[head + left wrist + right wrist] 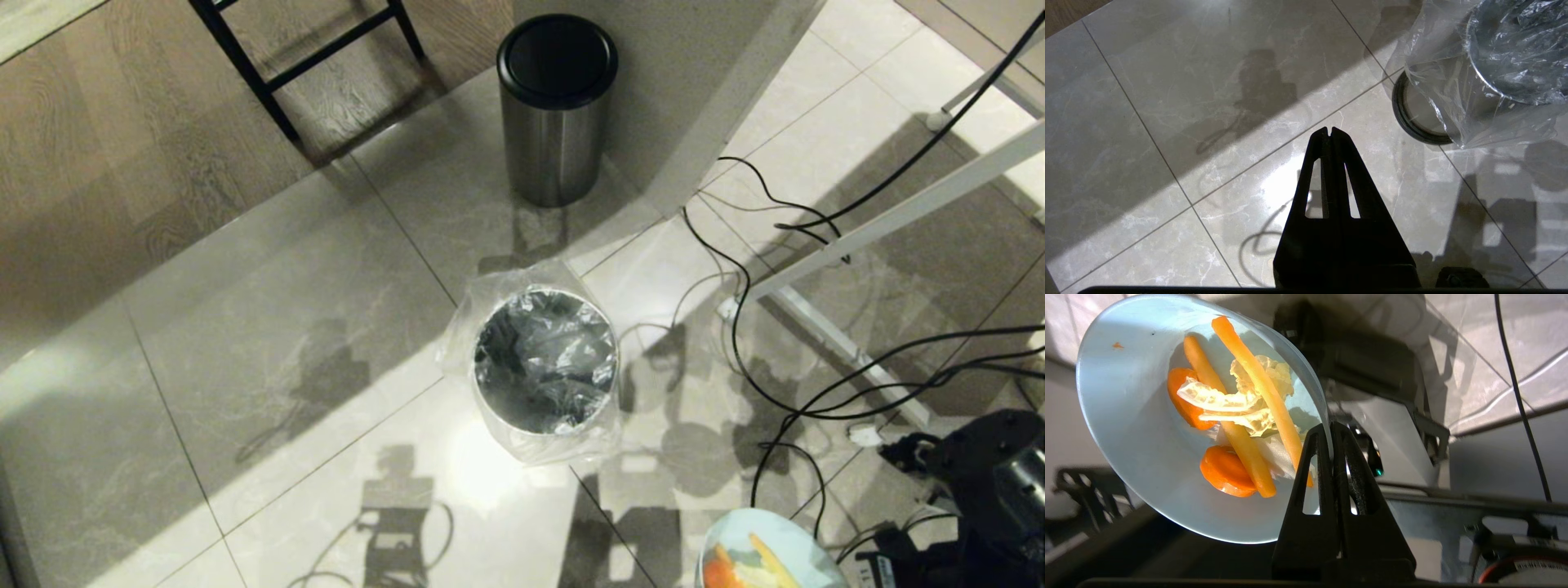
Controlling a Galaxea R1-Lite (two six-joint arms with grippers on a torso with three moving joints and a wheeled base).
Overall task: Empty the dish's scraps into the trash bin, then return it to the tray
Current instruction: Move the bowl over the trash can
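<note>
Your right gripper [1331, 426] pinches the rim of the glossy pale blue dish [1139, 437], scraps [1237, 416] inside. The trash bin [545, 363] stands well ahead. Expect slippery, breakable ware; hold firmly.

No legible text, label, brand, number or sign is showing in any view. A white sticker [1533, 566] is sitting on a round red-rimmed part in the right wrist view, but its print is too small and blurred to read. A second pale label [884, 572] is showing on the robot's dark base; its marks are unreadable.
</note>
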